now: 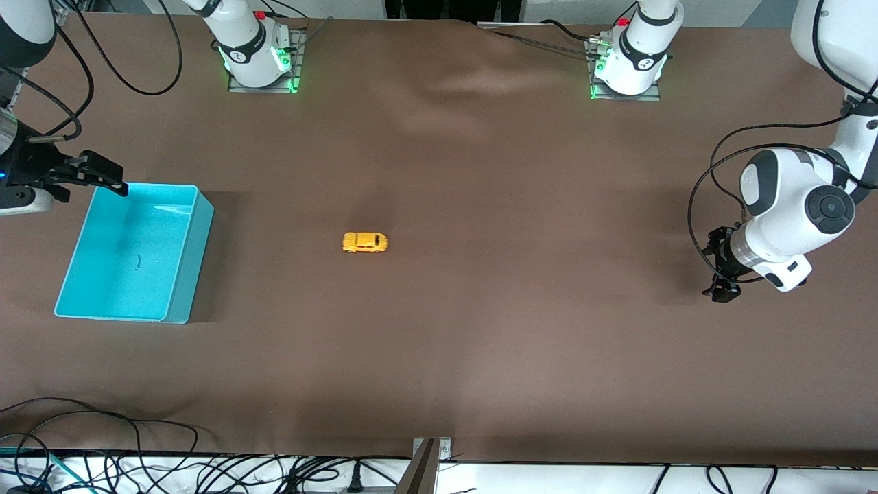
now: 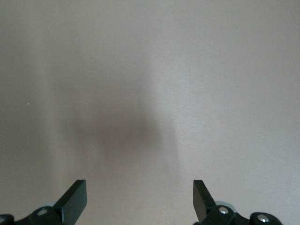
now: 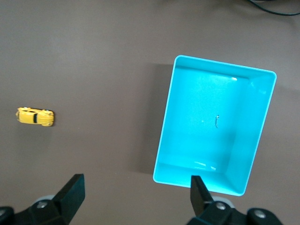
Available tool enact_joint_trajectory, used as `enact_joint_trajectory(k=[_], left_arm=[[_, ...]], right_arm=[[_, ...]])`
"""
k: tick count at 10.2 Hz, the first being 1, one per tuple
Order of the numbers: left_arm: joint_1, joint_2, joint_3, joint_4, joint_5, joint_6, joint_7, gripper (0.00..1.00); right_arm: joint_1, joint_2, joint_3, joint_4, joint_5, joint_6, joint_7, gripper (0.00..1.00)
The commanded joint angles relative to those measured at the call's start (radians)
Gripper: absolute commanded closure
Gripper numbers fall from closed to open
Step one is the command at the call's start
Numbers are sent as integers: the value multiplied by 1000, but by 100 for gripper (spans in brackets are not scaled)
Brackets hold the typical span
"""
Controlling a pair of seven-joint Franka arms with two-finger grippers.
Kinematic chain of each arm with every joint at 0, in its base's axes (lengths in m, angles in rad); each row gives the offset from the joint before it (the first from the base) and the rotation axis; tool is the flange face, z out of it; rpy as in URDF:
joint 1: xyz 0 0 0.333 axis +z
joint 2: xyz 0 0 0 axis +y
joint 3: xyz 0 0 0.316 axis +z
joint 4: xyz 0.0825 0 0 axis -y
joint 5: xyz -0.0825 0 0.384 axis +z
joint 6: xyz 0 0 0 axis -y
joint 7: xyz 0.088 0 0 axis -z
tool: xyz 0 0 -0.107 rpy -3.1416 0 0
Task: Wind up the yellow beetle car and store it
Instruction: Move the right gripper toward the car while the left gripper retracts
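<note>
The yellow beetle car (image 1: 365, 242) stands on its wheels on the brown tabletop near the middle, and it also shows in the right wrist view (image 3: 36, 116). The cyan bin (image 1: 130, 267) sits toward the right arm's end of the table; in the right wrist view (image 3: 211, 140) it holds no car. My right gripper (image 1: 110, 175) hangs open and empty over the bin's corner farthest from the front camera, and its fingers frame bare cloth and the bin's rim (image 3: 136, 192). My left gripper (image 1: 721, 288) waits open and empty over bare table at the left arm's end (image 2: 139, 197).
A small dark speck (image 1: 138, 261) lies on the bin's floor. The two arm bases (image 1: 257, 62) (image 1: 627, 65) stand along the table's edge farthest from the front camera. Loose cables (image 1: 137, 466) lie off the nearest edge.
</note>
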Motion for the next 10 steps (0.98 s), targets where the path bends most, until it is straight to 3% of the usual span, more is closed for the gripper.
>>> enact_joint_trajectory(k=[1,5,8,10], left_arm=[[0,-12,-9,15,18,-30,10,0],[0,-12,-52,105,27,-33,80,0],[-1,-70,-70,139,16,-81,377,0],[10,-101,-115,198,12,-246,641,0]], right_arm=[[2,-14,-2,5,10,-1,-7,0],[18,-10,15,31,18,-3,8,0],[37,25,26,29,18,11,13,0],[74,81,26,31,29,47,11,0]])
